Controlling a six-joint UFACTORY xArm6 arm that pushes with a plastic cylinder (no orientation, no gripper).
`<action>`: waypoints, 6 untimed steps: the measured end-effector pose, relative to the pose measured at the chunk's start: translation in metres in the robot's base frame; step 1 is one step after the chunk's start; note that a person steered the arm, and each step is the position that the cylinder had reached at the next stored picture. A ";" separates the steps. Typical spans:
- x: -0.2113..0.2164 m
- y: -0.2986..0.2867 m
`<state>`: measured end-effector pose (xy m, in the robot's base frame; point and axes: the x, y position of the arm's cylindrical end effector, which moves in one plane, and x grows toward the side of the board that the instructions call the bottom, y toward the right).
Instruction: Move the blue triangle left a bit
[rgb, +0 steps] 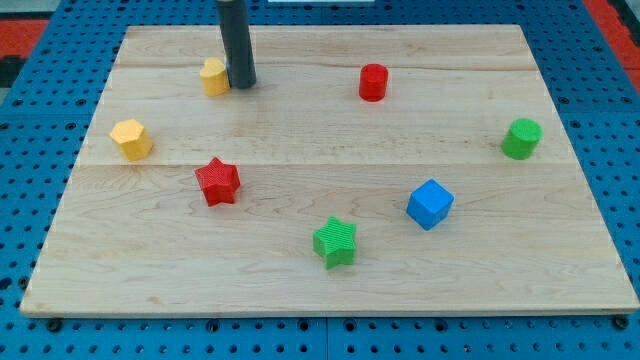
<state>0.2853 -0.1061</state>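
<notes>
One blue block (430, 203) looks cube-like and lies on the wooden board (300, 140) at the lower right of centre. My tip (241, 85) is far from it, near the view's top left, touching or almost touching the right side of a small yellow block (213, 76). The dark rod rises straight up out of the view's top. No blue triangle shape can be made out.
A yellow hexagon-like block (131, 138) lies at the left, a red star (218, 181) below my tip, a green star (335, 241) left of and below the blue block, a red cylinder (373, 82) at top centre, and a green cylinder (521, 138) at the right edge.
</notes>
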 end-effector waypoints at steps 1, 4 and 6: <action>-0.030 -0.006; -0.046 -0.047; -0.008 -0.045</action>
